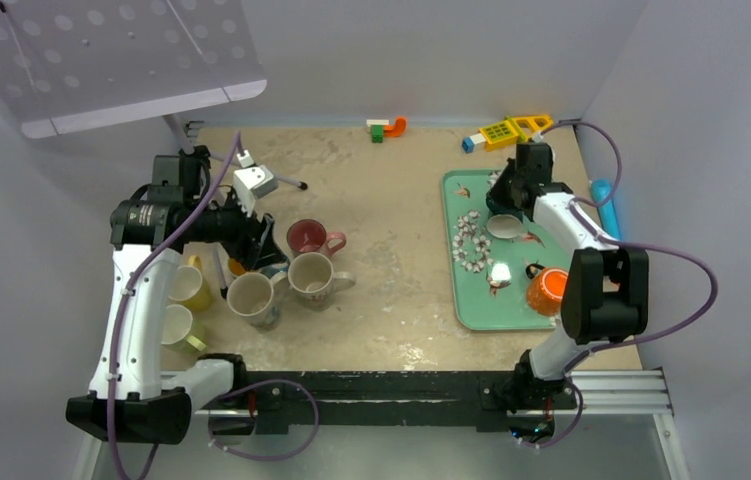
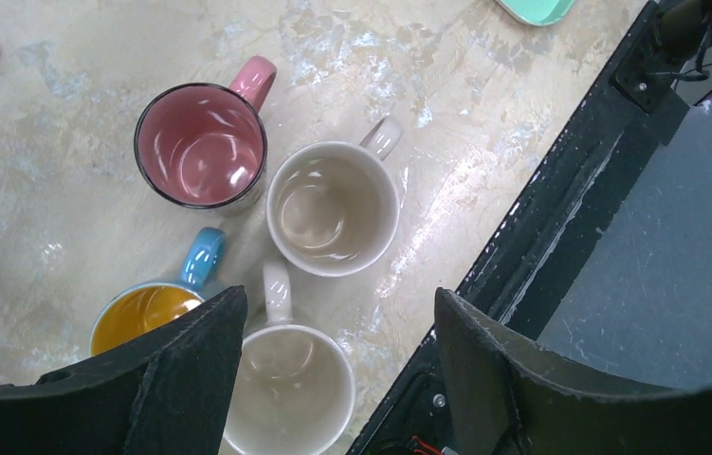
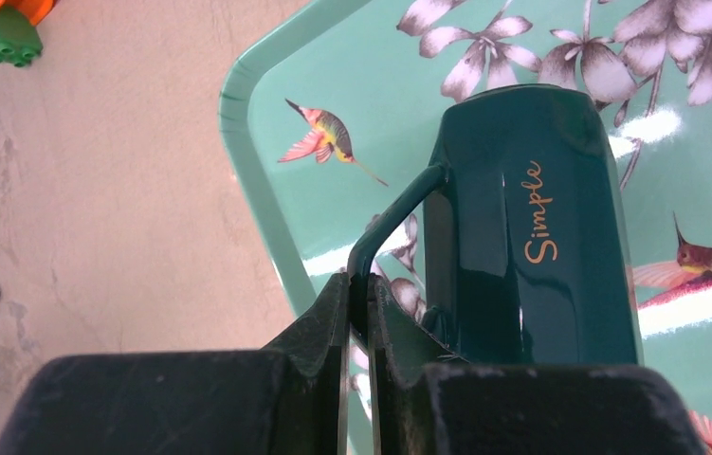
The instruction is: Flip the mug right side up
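**Green mug: held by the handle, turn still only part done, release pending**

Green mug (image 3: 532, 237): over the tray (image 3: 247, 123), handle (image 3: 390, 218) pinched tight between the narrow-set fingers of the right gripper (image 3: 358, 313). From overhead, a pale round mouth seemingly facing the front, so probably still tipped well over. Contact between base and tray: cannot tell. Left to do, by judgement: finish the turn, set down level, let go, draw clear. Orange mug (image 1: 548, 290): upside down at the tray's near end, apart from both grippers. Left gripper (image 2: 337, 322): spread wide, holding nothing, above a cluster of upright mugs (image 2: 333, 207) on the table (image 2: 67, 190).
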You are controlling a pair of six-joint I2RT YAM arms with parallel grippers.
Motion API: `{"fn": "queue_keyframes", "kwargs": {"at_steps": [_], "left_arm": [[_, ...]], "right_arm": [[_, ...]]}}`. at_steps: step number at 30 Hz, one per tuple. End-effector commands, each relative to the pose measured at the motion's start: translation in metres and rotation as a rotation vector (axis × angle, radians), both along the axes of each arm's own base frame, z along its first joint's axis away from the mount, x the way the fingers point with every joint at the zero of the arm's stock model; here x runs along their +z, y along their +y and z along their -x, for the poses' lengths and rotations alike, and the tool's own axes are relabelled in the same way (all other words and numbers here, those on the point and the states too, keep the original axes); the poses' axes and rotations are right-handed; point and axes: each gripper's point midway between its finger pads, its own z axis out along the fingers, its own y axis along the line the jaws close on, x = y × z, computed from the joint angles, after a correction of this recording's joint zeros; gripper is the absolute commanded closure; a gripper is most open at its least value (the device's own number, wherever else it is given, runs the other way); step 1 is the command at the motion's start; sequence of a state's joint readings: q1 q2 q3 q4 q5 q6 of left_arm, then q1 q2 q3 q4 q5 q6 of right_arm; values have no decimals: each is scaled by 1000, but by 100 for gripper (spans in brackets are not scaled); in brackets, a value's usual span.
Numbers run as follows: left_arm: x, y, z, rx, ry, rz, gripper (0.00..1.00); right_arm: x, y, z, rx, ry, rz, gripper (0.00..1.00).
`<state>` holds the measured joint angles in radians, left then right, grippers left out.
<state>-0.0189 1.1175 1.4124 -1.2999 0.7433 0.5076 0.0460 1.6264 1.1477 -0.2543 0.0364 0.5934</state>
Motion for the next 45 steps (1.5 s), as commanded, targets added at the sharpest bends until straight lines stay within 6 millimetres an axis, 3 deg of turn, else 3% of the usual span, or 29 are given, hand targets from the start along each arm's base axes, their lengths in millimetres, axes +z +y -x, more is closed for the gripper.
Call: {"fn": "queue_keyframes", "kwargs": {"at_steps": [1, 10, 16, 19, 23, 36, 40, 45], "left_arm": [[15, -10, 0, -33, -38, 23, 24], [15, -33, -3, -116, -39, 0, 22], [15, -71, -11, -222, -98, -45, 12], [18, -96, -17, -274, -143, -54, 3], [24, -134, -32, -326, -266, -72, 1], [7, -291, -84, -391, -512, -48, 0], [-4, -323, -104, -370, -562, -13, 0], [-14, -359, -104, -417, -569, 84, 0]], "right_arm": [[54, 12, -6, 57, -166, -34, 100], [57, 19, 1, 88, -168, -64, 100], [67, 27, 1, 96, -178, -118, 100], [83, 32, 3, 102, -207, -155, 100], [97, 35, 11, 78, -221, -201, 100], [105, 27, 28, -126, -232, -350, 100], [117, 27, 37, -170, -254, -407, 100], [126, 32, 50, -203, -257, -498, 100]]}}
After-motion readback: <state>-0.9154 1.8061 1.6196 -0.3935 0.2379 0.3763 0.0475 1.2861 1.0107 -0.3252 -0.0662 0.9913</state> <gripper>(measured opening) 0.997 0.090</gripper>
